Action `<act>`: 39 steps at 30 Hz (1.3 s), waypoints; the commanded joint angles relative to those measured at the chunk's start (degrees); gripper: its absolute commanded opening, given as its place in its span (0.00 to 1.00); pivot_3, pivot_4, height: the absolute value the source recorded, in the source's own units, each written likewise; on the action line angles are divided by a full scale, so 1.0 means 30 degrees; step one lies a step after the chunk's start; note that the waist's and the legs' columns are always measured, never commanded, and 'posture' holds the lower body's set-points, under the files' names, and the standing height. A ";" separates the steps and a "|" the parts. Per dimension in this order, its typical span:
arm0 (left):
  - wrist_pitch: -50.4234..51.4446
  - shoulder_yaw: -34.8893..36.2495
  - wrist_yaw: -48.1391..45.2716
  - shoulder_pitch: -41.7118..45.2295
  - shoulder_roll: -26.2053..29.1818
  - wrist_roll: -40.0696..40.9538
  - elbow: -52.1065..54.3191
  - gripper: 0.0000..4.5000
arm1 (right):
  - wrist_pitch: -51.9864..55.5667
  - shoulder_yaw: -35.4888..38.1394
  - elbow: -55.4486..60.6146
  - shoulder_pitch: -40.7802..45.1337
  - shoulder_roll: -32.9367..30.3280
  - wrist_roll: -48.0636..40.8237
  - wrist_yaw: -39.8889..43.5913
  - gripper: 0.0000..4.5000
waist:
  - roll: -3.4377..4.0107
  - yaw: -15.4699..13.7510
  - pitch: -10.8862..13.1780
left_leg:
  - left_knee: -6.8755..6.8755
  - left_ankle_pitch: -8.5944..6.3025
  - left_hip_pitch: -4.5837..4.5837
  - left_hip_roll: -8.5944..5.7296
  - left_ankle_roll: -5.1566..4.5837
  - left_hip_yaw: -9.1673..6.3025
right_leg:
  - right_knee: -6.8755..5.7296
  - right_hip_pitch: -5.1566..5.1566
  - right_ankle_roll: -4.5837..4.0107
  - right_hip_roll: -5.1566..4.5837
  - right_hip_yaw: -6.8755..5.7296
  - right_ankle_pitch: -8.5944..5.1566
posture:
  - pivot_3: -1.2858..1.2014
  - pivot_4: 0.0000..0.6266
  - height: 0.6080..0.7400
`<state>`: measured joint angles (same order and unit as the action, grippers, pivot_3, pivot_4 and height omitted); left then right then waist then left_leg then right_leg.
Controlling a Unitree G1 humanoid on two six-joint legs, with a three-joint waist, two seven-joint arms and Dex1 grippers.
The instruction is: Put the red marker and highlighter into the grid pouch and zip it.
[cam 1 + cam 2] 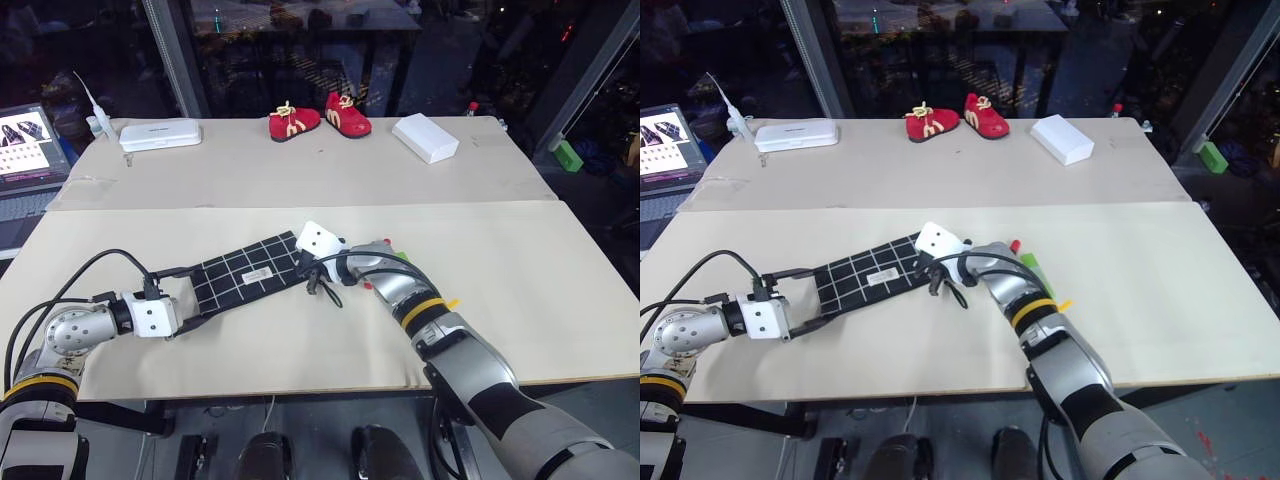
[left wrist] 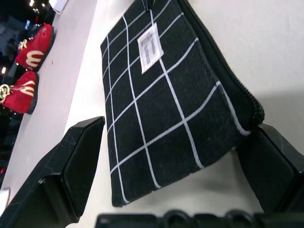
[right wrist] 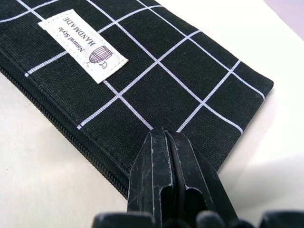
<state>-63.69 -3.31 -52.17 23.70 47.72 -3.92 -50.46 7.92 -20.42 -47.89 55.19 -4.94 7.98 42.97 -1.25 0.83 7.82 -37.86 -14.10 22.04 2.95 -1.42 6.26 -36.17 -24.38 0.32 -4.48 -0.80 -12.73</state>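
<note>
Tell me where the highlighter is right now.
In the right eye view, the highlighter lies on the near table, beside the right forearm, next to the red marker.

A pair of small red shoes sits at the far side of the counter, between two white boxes (one each side); a laptop stands off its left edge.

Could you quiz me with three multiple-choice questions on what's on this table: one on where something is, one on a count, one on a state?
1. Where does the grid pouch lie?
A) between the two grippers
B) beside the white box
C) on the laptop

2. How many red shoes stand at the far edge?
A) one
B) two
C) four

3. How is the left gripper?
A) shut
B) open around the pouch's end
C) holding a shoe

Answers: 1 A, the right gripper sits at the pouch's other end. 2 B, a pair. 3 B, its fingers flank the pouch.
</note>
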 commanded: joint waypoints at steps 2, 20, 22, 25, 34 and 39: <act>-0.0392 -0.1058 -0.0587 -0.0134 -0.0316 0.0001 -0.0138 1.00 | -0.0047 0.0199 -0.0378 0.0024 0.0053 0.0214 -0.0213 0.02 | 0.0000 0.0010 0.0000 | 0.0000 -0.0003 0.0002 -0.0001 -0.0005 0.0006 | 0.0002 0.0000 0.0000 -0.0001 0.0000 0.0000 | 0.52 0.24 1.00; -0.1044 -0.2180 -0.0064 0.2190 -0.0883 -0.0655 -0.2574 0.40 | 0.0031 0.0600 -0.0376 0.0034 -0.0068 0.0147 -0.0287 0.00 | 0.0005 -0.0035 -0.0004 | 0.0000 -0.0001 -0.0004 -0.0004 -0.0007 0.0004 | -0.0004 0.0006 0.0003 0.0002 -0.0005 -0.0001 | 0.52 0.24 1.00; -0.0855 -0.2189 -0.0413 0.2295 -0.1041 -0.0241 -0.2617 0.23 | 0.0074 0.0592 -0.0201 -0.0085 -0.0089 0.0122 -0.0221 0.00 | 0.0005 -0.0023 -0.0004 | 0.0000 -0.0002 0.0010 -0.0003 -0.0007 0.0004 | 0.0001 -0.0005 0.0002 0.0005 -0.0005 -0.0001 | 0.52 0.24 1.00; -0.0791 -0.2167 -0.0723 0.2371 -0.1104 0.0039 -0.2689 0.01 | 0.0094 0.0593 -0.0127 -0.0131 -0.0104 0.0100 -0.0180 0.00 | 0.0006 -0.0008 -0.0004 | 0.0000 -0.0002 0.0017 -0.0003 -0.0007 0.0004 | 0.0005 -0.0011 0.0004 0.0006 -0.0006 -0.0001 | 0.52 0.24 1.00; 0.1460 -0.1954 -0.2529 0.1926 -0.1271 0.1509 -0.1818 0.00 | 0.0369 0.1783 0.0216 -0.0019 -0.0091 -0.1188 0.0334 0.13 | 0.0006 0.0016 -0.0003 | 0.0000 -0.0003 0.0055 -0.0003 -0.0010 0.0003 | 0.0019 -0.0040 0.0005 0.0006 -0.0005 -0.0002 | 0.52 0.24 1.00; 0.3529 -0.1137 -0.2633 0.1216 -0.1491 0.2565 -0.0767 0.00 | 0.2432 0.3309 0.1573 0.0316 -0.0168 -0.3052 0.1763 0.48 | 0.0012 0.0101 0.0001 | 0.0000 -0.0005 0.0073 0.0004 -0.0013 0.0002 | 0.0019 -0.0062 0.0006 0.0011 -0.0002 -0.0001 | 0.52 0.24 1.00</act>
<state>-54.95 -6.87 -59.75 28.50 44.10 2.87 -53.81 13.71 -12.28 -46.72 55.16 -5.39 1.12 47.07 -1.22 1.13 7.82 -37.86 -14.11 22.27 2.97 -1.46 6.26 -36.12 -24.59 0.34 -4.45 -0.80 -12.73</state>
